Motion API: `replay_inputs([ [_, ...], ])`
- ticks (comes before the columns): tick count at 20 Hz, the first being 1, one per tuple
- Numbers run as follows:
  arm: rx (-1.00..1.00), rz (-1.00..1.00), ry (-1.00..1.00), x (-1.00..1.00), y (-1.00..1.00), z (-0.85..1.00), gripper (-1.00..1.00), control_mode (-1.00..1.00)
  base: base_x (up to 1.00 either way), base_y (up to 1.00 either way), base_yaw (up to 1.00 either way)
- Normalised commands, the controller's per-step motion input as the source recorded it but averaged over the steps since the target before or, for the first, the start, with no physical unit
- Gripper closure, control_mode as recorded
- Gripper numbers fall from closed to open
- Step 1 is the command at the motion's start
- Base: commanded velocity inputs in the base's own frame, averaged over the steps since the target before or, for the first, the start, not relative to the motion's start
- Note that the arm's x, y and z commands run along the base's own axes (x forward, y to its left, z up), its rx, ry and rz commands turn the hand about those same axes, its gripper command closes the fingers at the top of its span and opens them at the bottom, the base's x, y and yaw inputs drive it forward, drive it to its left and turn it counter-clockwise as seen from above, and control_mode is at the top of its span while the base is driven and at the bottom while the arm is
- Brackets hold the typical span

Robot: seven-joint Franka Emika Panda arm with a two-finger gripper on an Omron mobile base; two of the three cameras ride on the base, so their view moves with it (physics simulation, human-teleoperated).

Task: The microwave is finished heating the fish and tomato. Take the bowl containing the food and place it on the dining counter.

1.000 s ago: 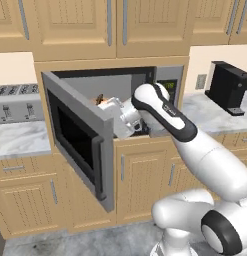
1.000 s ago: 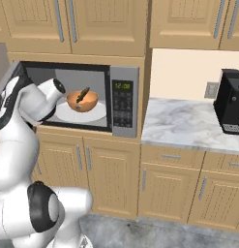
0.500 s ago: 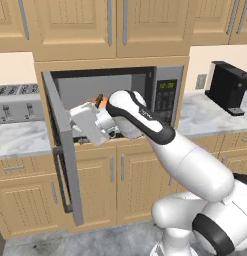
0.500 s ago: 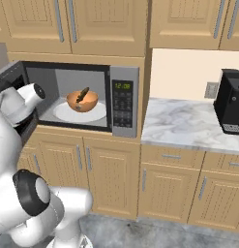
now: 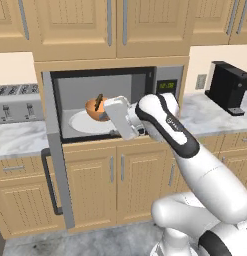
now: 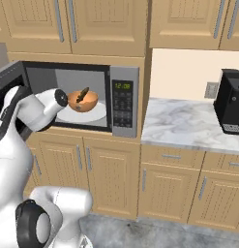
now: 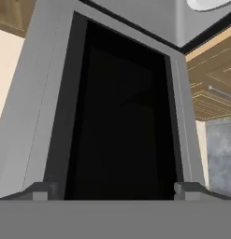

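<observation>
The microwave (image 5: 165,95) stands open, its door (image 5: 56,150) swung far out to the left and seen edge-on. Inside, the orange-brown bowl (image 5: 96,109) sits on the white turntable plate (image 5: 85,123), with the dark fish (image 6: 82,94) sticking up out of it. The tomato is hidden inside the bowl (image 6: 83,101). My white hand (image 5: 121,118) hangs at the front of the cavity, just right of the bowl and apart from it. In the hand view my gripper (image 7: 116,190) is open, empty, and faces the door's dark glass (image 7: 121,116). The dining counter is out of view.
A silver toaster (image 5: 17,102) stands on the marble top left of the microwave. A black coffee machine (image 5: 230,87) stands on the marble top (image 6: 184,126) to the right. Wooden cabinets run above and below. The open door's bar handle (image 5: 49,182) juts into the floor space.
The microwave door has swung from half open to fully open. My hand went left with it, then came back right to the cavity front. The jaws stayed open.
</observation>
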Motion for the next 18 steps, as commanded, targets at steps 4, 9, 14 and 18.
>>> replay_inputs([
  [4,0.0,-0.38,0.06,0.2,-1.0,0.31,-1.0,-1.0,0.0,0.0,0.0],
  [9,-0.14,-0.44,0.22,0.29,-1.0,0.23,-1.0,-1.0,0.0,0.0,0.0],
  [14,-0.2,-0.17,0.19,0.55,-0.54,-0.16,-1.0,-1.0,0.0,0.0,0.0],
  [18,0.0,0.04,0.11,0.77,-0.15,-0.06,-1.0,-1.0,0.0,0.0,0.0],
])
